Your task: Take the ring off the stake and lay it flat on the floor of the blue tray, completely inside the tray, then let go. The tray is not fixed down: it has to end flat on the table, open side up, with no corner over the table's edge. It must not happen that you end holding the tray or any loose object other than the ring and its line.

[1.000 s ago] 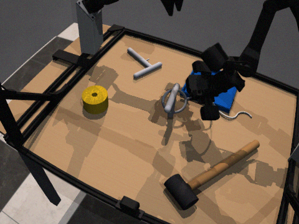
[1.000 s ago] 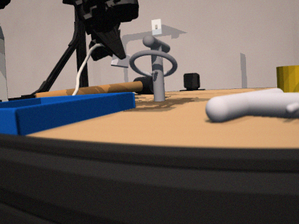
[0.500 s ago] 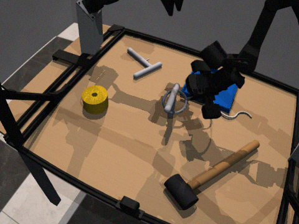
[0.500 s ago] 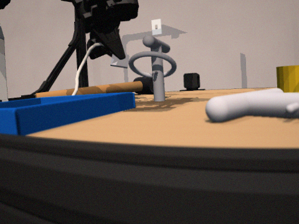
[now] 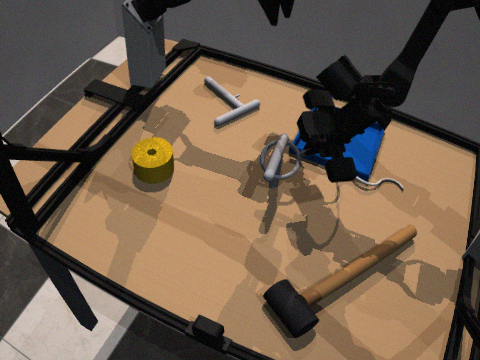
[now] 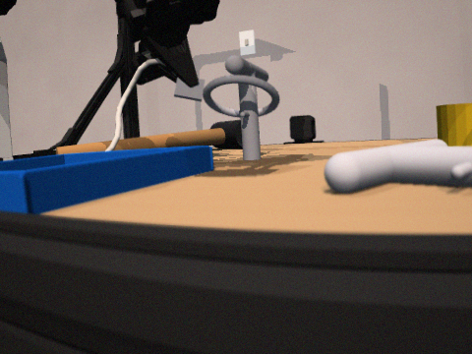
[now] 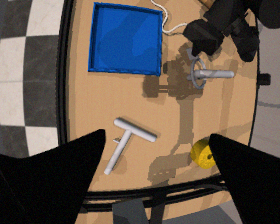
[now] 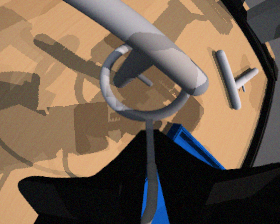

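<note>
Right gripper (image 5: 311, 148) (image 6: 197, 84) (image 7: 195, 51) (image 8: 150, 134) pressed together, pinching the cord (image 5: 392, 180) (image 6: 120, 104) (image 7: 172, 31) (image 8: 150, 150) where it seems to join the ring (image 5: 262, 161) (image 6: 206, 94) (image 7: 192, 75) (image 8: 106, 80). Ring's up in the air, around the stake (image 5: 276, 157) (image 6: 251, 139) (image 7: 217, 74) (image 8: 165, 57), just under its crossbar. Step in hand: getting it off. Next I'd tilt the ring, work one crossbar end through, then the other; a straight pull would probably snag or drag the stake.

Ring lies roughly level, hole up and down; round, so no long axis of its own. Cord side faces my right gripper, tray side. Stake upright, crossbar lengthwise across it.

Blue tray (image 5: 367, 151) (image 6: 123, 175) (image 7: 125, 40) (image 8: 200, 150) sits beside it, open side up; loose, so I'd avoid bumping it. Farther out: T-shaped peg (image 5: 237, 113) (image 6: 374, 168) (image 7: 135, 130) (image 8: 229, 80), yellow cylinder (image 5: 152, 168) (image 6: 454, 124) (image 7: 200, 152), mallet (image 5: 360, 271) (image 6: 162, 139) on the tabletop. Left gripper (image 5: 280, 20) (image 7: 157, 135) spread, holding nothing.
</note>
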You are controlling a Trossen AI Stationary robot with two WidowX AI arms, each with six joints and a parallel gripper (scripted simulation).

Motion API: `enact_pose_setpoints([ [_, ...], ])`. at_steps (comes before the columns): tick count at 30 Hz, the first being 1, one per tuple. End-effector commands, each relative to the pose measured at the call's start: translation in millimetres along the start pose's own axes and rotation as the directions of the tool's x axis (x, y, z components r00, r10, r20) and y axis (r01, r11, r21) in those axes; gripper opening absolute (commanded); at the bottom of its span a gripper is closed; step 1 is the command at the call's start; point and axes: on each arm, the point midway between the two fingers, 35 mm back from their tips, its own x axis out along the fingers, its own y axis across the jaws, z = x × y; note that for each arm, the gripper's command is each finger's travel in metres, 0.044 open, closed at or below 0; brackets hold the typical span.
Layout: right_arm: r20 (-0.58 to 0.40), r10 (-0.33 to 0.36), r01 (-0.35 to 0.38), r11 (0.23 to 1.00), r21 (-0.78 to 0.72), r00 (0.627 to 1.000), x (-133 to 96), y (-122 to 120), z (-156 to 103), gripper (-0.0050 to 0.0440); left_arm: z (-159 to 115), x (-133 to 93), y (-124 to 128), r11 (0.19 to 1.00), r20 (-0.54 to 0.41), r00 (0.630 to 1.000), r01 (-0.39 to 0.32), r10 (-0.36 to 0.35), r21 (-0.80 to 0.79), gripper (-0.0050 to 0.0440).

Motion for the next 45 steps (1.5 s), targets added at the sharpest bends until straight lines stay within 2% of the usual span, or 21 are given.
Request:
enact_pose_setpoints([
  [1, 0.006, -0.004, 0.004, 1.0, 0.0, 1.0, -1.0, -3.2, 1.5, 0.0, -0.3, -0.3, -0.4, 1.0, -0.001, 1.0, 0.003, -0.003, -0.004, 0.04],
  [11, 0.022, 0.038, -0.038, 0.999, -0.014, 0.999, -1.5, -11.4, -0.2, 0.0, -0.3, -0.3, -0.4, 1.0, -0.001, 1.0, 0.003, -0.003, -0.004, 0.04],
  [45, 0.058, 0.079, -0.08, 0.997, 0.016, 0.995, -7.4, -17.9, -0.7, 0.0, -0.3, -0.3, -0.4, 1.0, -0.001, 1.0, 0.003, -0.003, -0.004, 0.04],
])
